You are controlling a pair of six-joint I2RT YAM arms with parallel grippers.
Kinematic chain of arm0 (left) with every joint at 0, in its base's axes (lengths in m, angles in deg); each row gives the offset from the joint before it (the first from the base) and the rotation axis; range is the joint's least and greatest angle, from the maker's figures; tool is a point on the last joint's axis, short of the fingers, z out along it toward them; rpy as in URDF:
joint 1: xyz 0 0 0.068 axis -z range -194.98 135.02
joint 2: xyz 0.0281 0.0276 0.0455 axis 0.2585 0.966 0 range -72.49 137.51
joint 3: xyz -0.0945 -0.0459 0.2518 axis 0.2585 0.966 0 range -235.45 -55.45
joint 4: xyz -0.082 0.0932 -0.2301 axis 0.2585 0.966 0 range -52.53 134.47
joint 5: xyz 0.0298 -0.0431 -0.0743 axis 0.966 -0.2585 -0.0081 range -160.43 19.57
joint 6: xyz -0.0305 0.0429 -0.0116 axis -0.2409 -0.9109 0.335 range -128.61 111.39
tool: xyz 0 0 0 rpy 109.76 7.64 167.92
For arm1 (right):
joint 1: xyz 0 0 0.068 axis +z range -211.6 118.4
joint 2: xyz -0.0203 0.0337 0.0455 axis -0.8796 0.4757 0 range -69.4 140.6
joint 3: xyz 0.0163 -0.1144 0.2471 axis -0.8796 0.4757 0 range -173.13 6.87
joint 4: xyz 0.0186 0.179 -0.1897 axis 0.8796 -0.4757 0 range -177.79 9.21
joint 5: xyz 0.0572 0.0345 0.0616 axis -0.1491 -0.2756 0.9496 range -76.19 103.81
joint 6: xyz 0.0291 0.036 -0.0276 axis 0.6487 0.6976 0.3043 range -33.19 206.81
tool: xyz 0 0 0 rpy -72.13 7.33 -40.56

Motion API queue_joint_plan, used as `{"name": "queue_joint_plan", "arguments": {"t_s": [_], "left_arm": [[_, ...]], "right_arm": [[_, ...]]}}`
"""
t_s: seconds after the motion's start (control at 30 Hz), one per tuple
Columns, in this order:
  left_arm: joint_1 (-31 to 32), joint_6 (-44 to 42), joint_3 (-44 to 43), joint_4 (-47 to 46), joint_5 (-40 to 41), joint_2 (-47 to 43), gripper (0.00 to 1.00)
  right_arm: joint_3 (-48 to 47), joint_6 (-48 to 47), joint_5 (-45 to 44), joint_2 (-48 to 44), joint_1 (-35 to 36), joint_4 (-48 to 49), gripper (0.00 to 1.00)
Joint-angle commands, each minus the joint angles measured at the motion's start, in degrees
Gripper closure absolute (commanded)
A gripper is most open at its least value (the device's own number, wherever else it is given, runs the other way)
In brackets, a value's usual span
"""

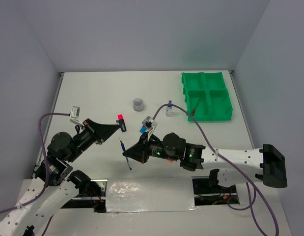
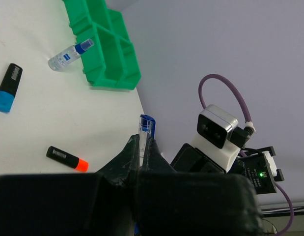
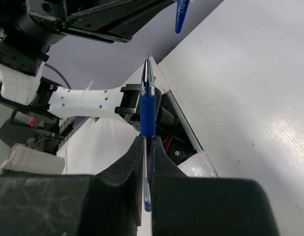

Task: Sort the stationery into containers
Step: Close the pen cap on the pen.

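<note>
My right gripper (image 1: 128, 156) (image 3: 147, 142) is shut on a thin blue pen (image 3: 147, 110) (image 1: 122, 145), held above the table with its metal tip bare. My left gripper (image 1: 116, 127) (image 2: 141, 140) is shut on a clear, blue-ended piece that looks like the pen's cap (image 2: 146, 123) (image 3: 181, 12). A pink highlighter (image 1: 121, 118) lies just past the left fingertips. The blue highlighter (image 1: 143, 128) (image 2: 7, 88) and the orange highlighter (image 2: 68, 158) lie on the table. The blue-capped bottle (image 1: 169, 109) (image 2: 70, 54) and the greyish tub (image 1: 138, 103) stand mid-table. The green tray (image 1: 207, 96) (image 2: 102, 44) holds a red pen (image 1: 196, 107).
The two grippers face each other closely near the table's front middle. The right arm's purple cable (image 1: 191, 115) arcs over the table past the bottle toward the tray. The tray sits at the back right corner, close to the table's right edge.
</note>
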Motion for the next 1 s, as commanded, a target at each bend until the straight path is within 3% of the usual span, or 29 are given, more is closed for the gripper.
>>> {"name": "queue_joint_plan", "arguments": {"t_s": [0.0, 0.97], "left_arm": [[0.1, 1.1, -2.4, -1.0, -1.9, -0.7, 1.00], [0.1, 0.8, -1.0, -1.9, -4.6, -1.2, 1.00]], "right_arm": [[-3.4, -1.6, 2.1, 0.2, -0.7, 2.4, 1.00], [-3.7, -1.2, 4.2, 0.5, -5.2, 2.8, 1.00]]}}
